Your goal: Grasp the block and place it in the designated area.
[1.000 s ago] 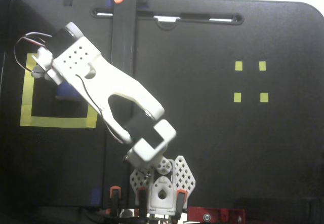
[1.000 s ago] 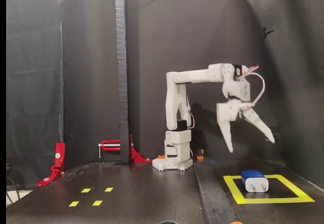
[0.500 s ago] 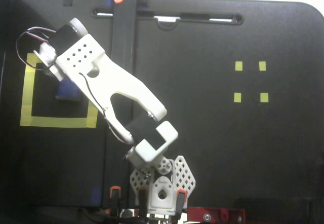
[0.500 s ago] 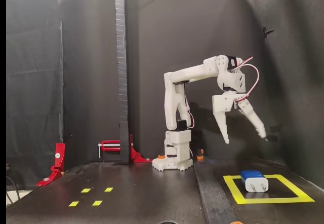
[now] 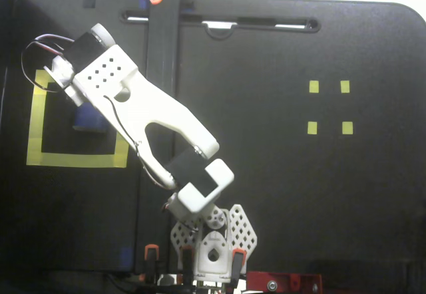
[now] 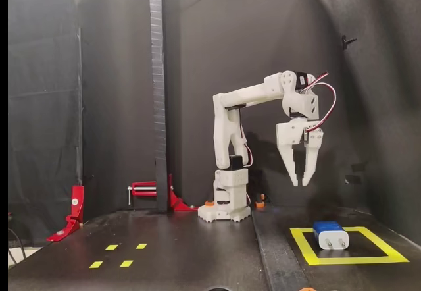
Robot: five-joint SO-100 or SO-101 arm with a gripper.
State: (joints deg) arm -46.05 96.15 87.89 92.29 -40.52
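From where I stand, the block [image 6: 330, 234] lies flat on the black floor inside the yellow square [image 6: 348, 260], pale prongs toward the front, leaning to the nine o'clock half of the square. Seen from above, much of the block [image 5: 88, 119] shows beside the white arm [image 5: 150, 118], inside the yellow square [image 5: 76, 158].

The gripper [image 6: 300, 184] hangs well above the floor, up at about eleven o'clock from the block, touching nothing. Its two fingers are drawn nearly together, tips close with just a thin gap, and they hold nothing.

I judge the placing step finished: the block sits fully within the tape and the tool is clear of it. The next move seems to call only for folding the arm back toward its base [image 6: 225, 211] at nine o'clock, keeping high enough not to nudge the block.
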